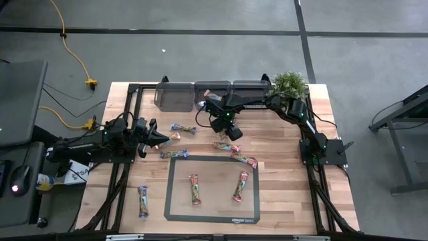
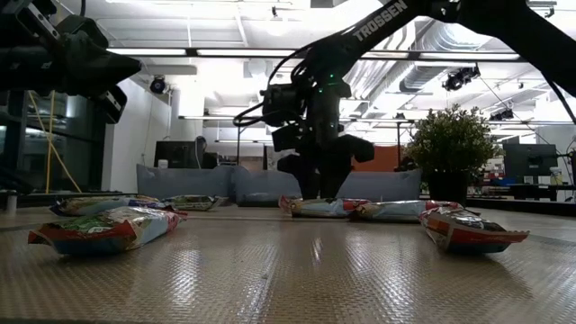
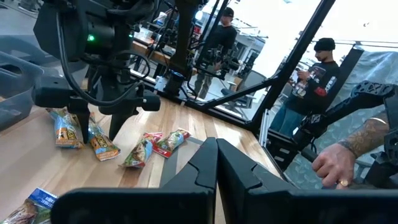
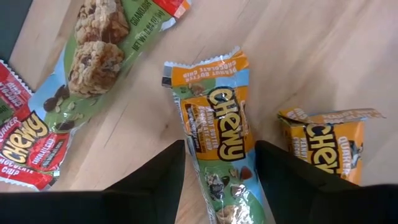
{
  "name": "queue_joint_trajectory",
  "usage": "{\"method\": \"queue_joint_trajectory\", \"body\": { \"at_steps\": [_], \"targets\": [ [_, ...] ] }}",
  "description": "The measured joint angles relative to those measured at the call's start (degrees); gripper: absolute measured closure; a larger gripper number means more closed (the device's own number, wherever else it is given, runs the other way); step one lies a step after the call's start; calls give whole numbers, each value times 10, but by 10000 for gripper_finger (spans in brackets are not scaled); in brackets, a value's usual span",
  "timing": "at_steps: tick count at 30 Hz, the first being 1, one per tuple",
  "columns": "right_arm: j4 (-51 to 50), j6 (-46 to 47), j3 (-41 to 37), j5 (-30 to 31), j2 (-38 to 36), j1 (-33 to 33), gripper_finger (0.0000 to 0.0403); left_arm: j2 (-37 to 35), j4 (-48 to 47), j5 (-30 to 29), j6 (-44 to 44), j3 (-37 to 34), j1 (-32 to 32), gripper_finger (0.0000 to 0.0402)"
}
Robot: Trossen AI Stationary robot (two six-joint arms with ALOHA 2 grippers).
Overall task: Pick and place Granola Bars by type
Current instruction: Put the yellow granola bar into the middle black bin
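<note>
Two bars (image 1: 194, 189) inside taped rectangle (image 1: 212, 218)

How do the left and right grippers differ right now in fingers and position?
The left gripper has its fingers shut together; the right gripper has its fingers spread open. The left gripper hangs over the table's left side with nothing between its fingers; the right gripper is lowered near the table's middle, its fingers straddling an orange-topped Chewy bar lying flat on the wood. Both are dark two-finger grippers, and neither holds anything yet.
</note>
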Motion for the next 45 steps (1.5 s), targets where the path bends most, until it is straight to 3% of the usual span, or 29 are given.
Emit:
{"method": "queue_joint_trajectory", "body": {
  "at_steps": [19,45],
  "targets": [
    [0,-1,-1,-3,5,3,307,0,0,0,0,0,0,401],
    [-9,44,-3,-4,-7,20,314,0,0,0,0,0,0,401]
  ]
}}
